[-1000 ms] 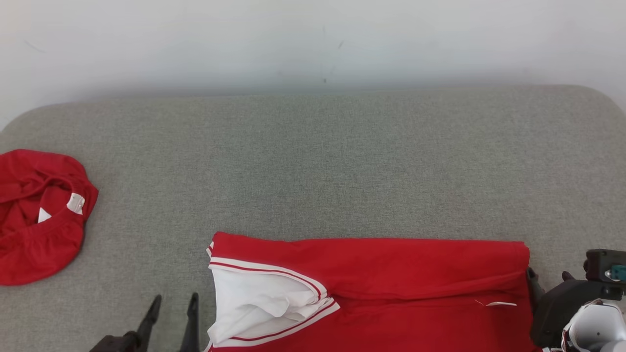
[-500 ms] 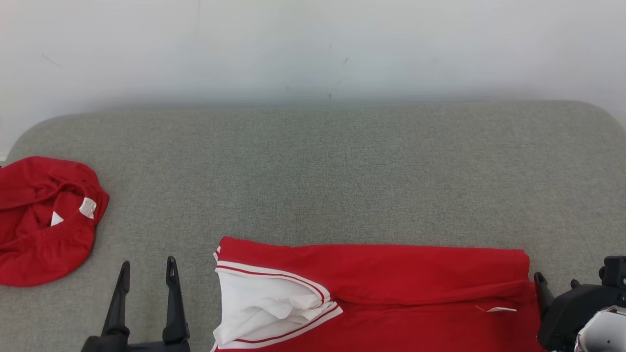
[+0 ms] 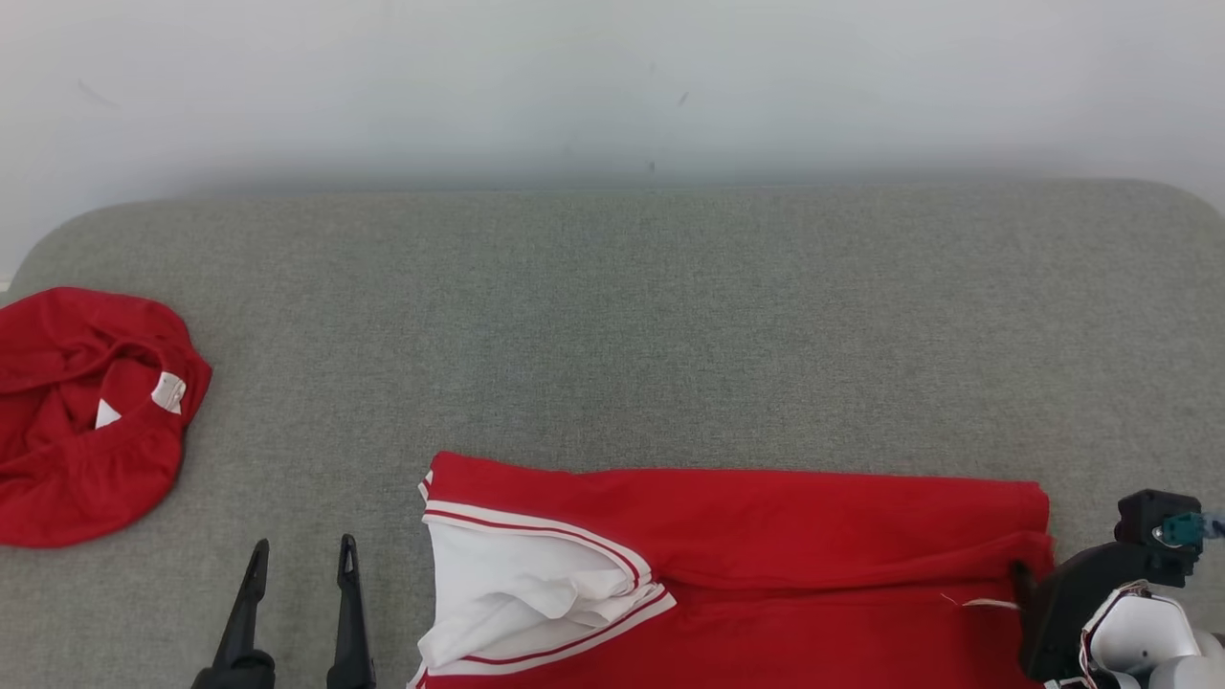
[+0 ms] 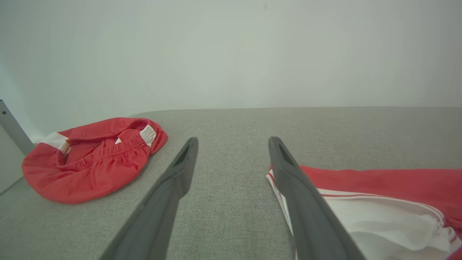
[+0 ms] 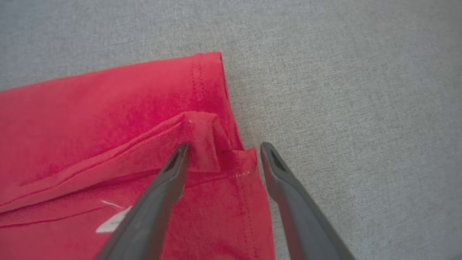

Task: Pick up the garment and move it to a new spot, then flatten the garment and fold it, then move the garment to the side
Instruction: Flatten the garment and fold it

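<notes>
– While the garment [image 3: 766, 536] lies stretched along the near edge of the grey surface [image 3: 612, 316], apparently folded lengthwise, why does the right pincer [image 5: 224, 145] sit at its end?
– Judged: a corner pickup. Its fingers stand wide apart and hold nothing. They straddle the hem where a small flap [image 5: 204, 141] lies turned over, one finger over red cloth, the other over bare surface. Whether they touch the cloth can't be told
– And the left pincer [image 3: 303, 544]?
– Also spread and empty, just beside the opposite end, where the white panel with red stripes [image 3: 517, 593] shows. One pincer at each end suits lifting or folding the long strip evenly
– The crumpled red piece [image 3: 86, 421] at far left?
– Well apart from both pincers; probably no part of this step
– Risk?
– Pinching one layer only, so the fold slips open
</notes>
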### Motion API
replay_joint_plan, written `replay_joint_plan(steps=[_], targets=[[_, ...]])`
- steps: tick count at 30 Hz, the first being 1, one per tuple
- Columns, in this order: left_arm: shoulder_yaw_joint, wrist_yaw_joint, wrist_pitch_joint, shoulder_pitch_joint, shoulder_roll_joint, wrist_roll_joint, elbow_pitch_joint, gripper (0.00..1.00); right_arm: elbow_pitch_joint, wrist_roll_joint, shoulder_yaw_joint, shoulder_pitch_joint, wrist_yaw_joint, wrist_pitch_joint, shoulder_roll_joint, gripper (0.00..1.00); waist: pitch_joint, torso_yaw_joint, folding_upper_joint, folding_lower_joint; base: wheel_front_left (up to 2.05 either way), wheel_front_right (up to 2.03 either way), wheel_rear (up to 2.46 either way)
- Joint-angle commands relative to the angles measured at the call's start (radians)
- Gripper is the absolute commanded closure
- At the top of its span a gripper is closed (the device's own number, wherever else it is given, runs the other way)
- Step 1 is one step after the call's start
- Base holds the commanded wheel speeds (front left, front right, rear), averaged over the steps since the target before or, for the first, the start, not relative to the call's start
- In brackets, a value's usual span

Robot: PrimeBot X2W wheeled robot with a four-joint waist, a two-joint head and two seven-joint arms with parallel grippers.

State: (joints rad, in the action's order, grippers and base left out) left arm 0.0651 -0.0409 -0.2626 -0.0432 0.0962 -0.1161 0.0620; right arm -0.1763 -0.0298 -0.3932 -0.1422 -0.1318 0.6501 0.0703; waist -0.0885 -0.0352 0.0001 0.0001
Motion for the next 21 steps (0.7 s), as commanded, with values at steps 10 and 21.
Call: replay_joint_plan(steps=[10, 21], targets=[[-0.025, 0.029, -0.003, 0.009, -0.013, 0.036, 0.033, 0.00, -0.172, 0.033, 0.006, -0.055, 0.002, 0.009, 0.030, 0.00, -0.029, -0.018, -0.0001, -0.0001, 0.00, 0.00, 0.00], [-0.042, 0.043, -0.003, 0.007, -0.020, 0.043, 0.051, 0.00, -0.216, -0.029, 0.053, -0.067, 0.000, -0.015, 0.024, 1.00, -0.027, -0.010, -0.0001, -0.0001, 0.00, 0.00, 0.00]])
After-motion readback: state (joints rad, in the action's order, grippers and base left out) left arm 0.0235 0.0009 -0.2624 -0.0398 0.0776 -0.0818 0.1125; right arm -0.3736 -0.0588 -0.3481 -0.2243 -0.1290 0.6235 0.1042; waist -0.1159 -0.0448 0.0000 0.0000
